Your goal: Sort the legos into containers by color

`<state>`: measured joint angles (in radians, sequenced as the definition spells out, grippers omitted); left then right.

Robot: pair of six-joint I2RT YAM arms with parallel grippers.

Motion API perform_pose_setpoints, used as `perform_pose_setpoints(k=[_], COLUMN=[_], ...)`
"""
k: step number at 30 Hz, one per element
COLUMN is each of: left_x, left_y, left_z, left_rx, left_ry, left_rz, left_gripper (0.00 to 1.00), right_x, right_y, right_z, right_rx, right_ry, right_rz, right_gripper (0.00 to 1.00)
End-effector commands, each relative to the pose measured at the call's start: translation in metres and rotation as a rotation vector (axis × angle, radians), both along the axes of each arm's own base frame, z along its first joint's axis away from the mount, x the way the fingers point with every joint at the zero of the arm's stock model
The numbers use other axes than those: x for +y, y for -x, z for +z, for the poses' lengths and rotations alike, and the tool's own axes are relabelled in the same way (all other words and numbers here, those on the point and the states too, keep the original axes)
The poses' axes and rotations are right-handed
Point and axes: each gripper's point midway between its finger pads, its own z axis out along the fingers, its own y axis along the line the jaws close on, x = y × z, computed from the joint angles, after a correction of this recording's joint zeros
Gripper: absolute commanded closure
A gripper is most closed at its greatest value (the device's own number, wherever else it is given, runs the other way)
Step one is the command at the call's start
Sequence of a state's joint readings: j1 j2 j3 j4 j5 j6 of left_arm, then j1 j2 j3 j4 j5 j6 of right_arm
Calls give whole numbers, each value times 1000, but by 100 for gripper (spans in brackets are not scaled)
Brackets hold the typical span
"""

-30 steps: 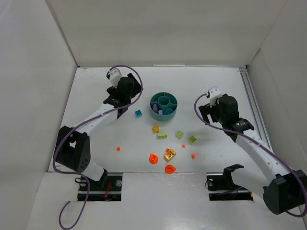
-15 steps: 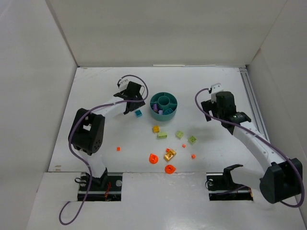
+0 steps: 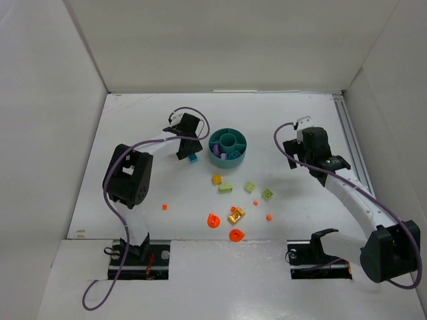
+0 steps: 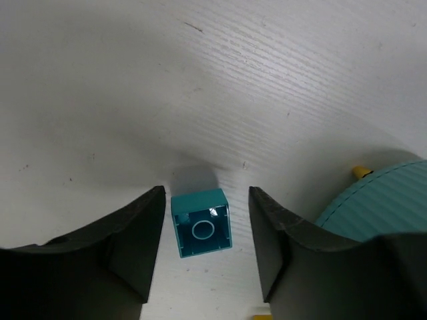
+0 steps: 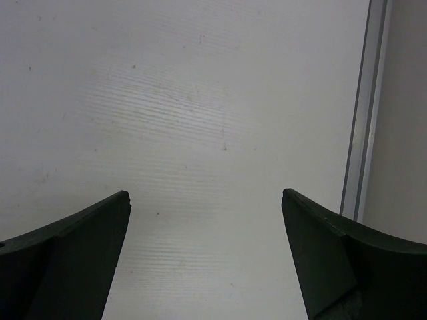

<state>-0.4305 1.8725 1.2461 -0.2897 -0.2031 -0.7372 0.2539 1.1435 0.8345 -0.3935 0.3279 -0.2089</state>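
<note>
One turquoise lego — one teal dish beside it.

Bright, even o/head light; soft shadows on table; wrist views dimmer, left gripper fingers dark & blurry.

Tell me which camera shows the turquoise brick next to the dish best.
Left wrist view: the turquoise brick lies large on the table inside the open left gripper, a gap each side, its ring visible. The top external view gives only a speck beside the teal dish; the right wrist view, none of it.
</note>
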Motion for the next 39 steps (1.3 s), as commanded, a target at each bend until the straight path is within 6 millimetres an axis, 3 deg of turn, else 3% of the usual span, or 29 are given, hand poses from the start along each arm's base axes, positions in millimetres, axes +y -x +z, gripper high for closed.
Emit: perform_pose_setpoints(k=[1, 7, 10, 17, 21, 24, 25, 26, 29, 30, 34, 39], left_x=[0, 0, 1, 6, 10, 6, 1, -4, -46, -69, -121, -154], left_y=[6, 11, 13, 16, 21, 20, 20, 19, 25, 32, 45, 42], left_z=[0, -13, -7, 25, 35, 72, 74, 94, 131, 140, 172, 174], left_rx=[23, 57, 47, -28, -47, -144, -158, -215, -364, -400, -510, -538], left_ry=[3, 2, 6, 23, 23, 52, 51, 56, 75, 59, 74, 44], left_rz=[-14, -9, -9, 0, 4, -27, -37, -78, -244, -343, -505, -584], left_gripper=[52, 66, 72, 90, 92, 92, 92, 92, 90, 90, 90, 90], right_x=[-4, -3, -3, -3, -2, -1, 1, 1, 3, 3, 4, 4], right_y=[-6, -7, -5, -4, -4, -3, -3, -2, -2, -2, -1, -1], right_z=[15, 11, 11, 11, 13, 16, 16, 16, 19, 19, 22, 22], right_rx=[-49, -38, -40, -46, -52, -70, -69, -77, -93, -93, -100, -108], right_ry=[-12, -15, -16, -29, -30, -40, -45, -47, -55, -55, -55, -50], right_rz=[-36, -29, -29, -24, -11, -4, 4, 4, 26, 26, 39, 44], right_gripper=[0, 0, 0, 0, 0, 0, 0, 0, 0, 0, 0, 0])
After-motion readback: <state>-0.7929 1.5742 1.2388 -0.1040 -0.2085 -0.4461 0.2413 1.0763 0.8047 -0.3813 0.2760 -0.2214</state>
